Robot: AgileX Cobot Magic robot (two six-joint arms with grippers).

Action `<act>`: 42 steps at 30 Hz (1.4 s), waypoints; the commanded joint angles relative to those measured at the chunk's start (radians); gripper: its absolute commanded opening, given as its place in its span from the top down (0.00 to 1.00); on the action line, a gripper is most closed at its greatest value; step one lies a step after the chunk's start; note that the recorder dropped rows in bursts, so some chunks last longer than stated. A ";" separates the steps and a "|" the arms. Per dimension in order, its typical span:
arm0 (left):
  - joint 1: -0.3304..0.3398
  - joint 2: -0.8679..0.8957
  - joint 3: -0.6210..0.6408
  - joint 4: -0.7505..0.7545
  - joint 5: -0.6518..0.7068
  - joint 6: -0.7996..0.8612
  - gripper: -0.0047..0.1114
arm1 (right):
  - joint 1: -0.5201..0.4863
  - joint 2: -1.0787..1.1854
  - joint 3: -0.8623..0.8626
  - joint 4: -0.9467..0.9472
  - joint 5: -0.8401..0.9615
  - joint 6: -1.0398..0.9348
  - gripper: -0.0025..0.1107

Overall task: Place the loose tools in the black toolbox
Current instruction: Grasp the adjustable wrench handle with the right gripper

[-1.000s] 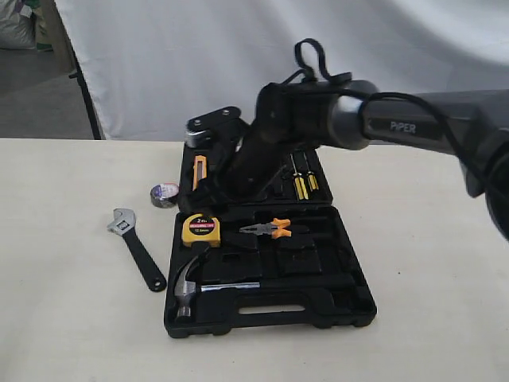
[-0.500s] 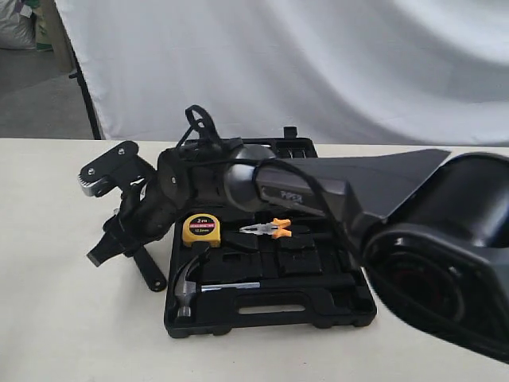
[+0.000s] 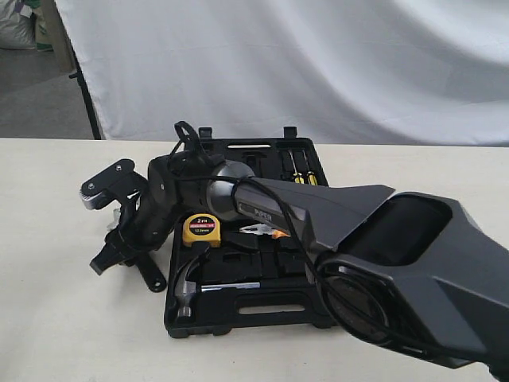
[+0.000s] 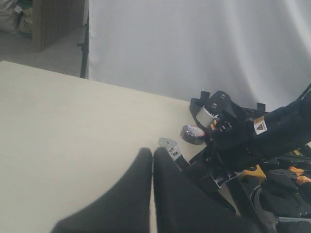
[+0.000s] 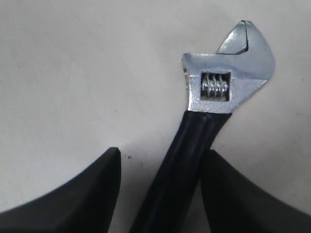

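Note:
The adjustable wrench (image 5: 226,77) lies flat on the table to the left of the black toolbox (image 3: 262,314). Its black handle (image 5: 187,165) runs between the two fingers of my right gripper (image 5: 162,151), which is open and astride it. One finger (image 5: 243,194) sits against the handle. In the exterior view this gripper (image 3: 119,248) has reached across to the left and hides most of the wrench. The claw hammer (image 3: 191,288) rests in the toolbox's front half. The dark tape roll (image 4: 193,133) sits on the table by the toolbox corner. My left gripper (image 4: 152,151) is shut and empty, short of the wrench head (image 4: 168,145).
A yellow tape measure (image 3: 201,229) and orange-handled pliers (image 3: 262,231) lie in the toolbox, and screwdrivers (image 3: 301,171) sit in its back half. My right arm (image 3: 318,215) spans the case. A white backdrop hangs behind the table.
My right arm has swung from above the toolbox's back half leftward and down over the wrench, which now lies between its open fingers. It hides the tape roll in the exterior view.

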 commanded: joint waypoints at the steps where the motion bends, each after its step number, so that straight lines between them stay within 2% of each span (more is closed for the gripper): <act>1: 0.025 -0.003 -0.003 0.004 -0.007 -0.005 0.95 | 0.007 0.004 -0.002 -0.003 0.077 0.001 0.55; 4: 0.025 -0.003 -0.003 0.004 -0.007 -0.005 0.95 | 0.011 0.004 -0.002 -0.003 0.129 0.001 0.55; 6: 0.025 -0.003 -0.003 0.004 -0.007 -0.005 0.95 | 0.019 0.004 -0.002 -0.001 0.209 -0.015 0.58; 7: 0.025 -0.003 -0.003 0.004 -0.007 -0.005 0.95 | 0.029 0.004 -0.002 0.001 0.258 -0.032 0.67; 8: 0.025 -0.003 -0.003 0.004 -0.007 -0.005 0.95 | 0.032 0.004 -0.002 0.001 0.273 -0.032 0.72; 9: 0.025 -0.003 -0.003 0.004 -0.007 -0.005 0.95 | 0.050 0.004 -0.002 0.020 0.315 -0.032 0.83; 10: 0.025 -0.003 -0.003 0.004 -0.007 -0.005 0.95 | 0.058 0.004 -0.002 0.034 0.340 -0.037 0.89; 11: 0.025 -0.003 -0.003 0.004 -0.007 -0.005 0.95 | 0.084 0.001 -0.002 0.058 0.422 -0.069 0.98; 13: 0.025 -0.003 -0.003 0.004 -0.007 -0.005 0.95 | 0.126 -0.010 -0.002 0.057 0.548 -0.081 0.98; 17: 0.025 -0.003 -0.003 0.004 -0.007 -0.005 0.95 | 0.182 -0.046 0.013 0.061 0.557 -0.081 0.98; 22: 0.025 -0.003 -0.003 0.004 -0.007 -0.005 0.95 | 0.223 -0.151 0.229 0.119 0.557 -0.141 0.98; 31: 0.025 -0.003 -0.003 0.004 -0.007 -0.005 0.95 | 0.202 -0.341 0.526 0.072 0.421 -0.134 0.98; 34: 0.025 -0.003 -0.003 0.004 -0.007 -0.005 0.95 | 0.201 -0.362 0.560 0.075 0.357 -0.134 0.98; 42: 0.025 -0.003 -0.003 0.004 -0.007 -0.005 0.95 | 0.201 -0.342 0.561 0.065 0.364 -0.134 0.98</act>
